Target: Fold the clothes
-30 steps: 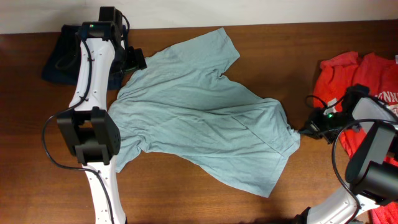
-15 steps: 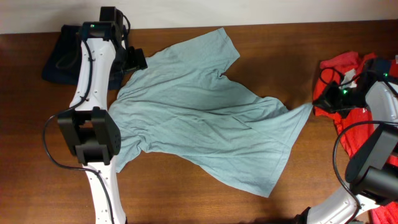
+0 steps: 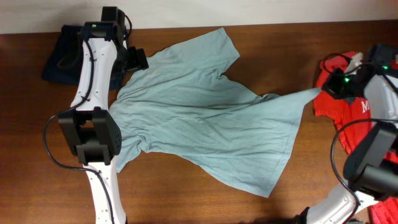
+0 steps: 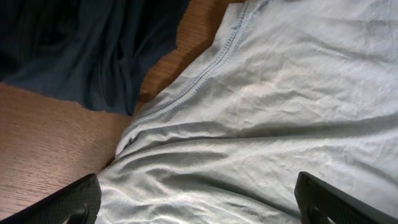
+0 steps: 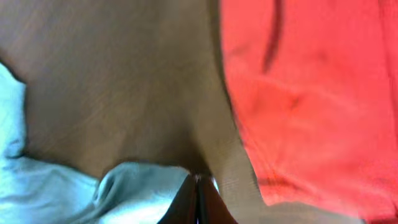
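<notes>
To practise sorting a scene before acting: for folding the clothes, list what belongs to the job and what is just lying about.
In the job: teal T-shirt, corner pinched by the shut right gripper; red T-shirt; left gripper, open above the teal T-shirt.

Lying about: dark blue cloth, on the table beside the teal T-shirt; perhaps a garment too, unclear.

Your left jaws hang over the T-shirt point(image 3: 205, 118) spread on the desk point(image 3: 186, 199), another garment point(image 4: 81, 50) ahead-left of them; right of your right jaws lies a second T-shirt point(image 5: 311, 93).
</notes>
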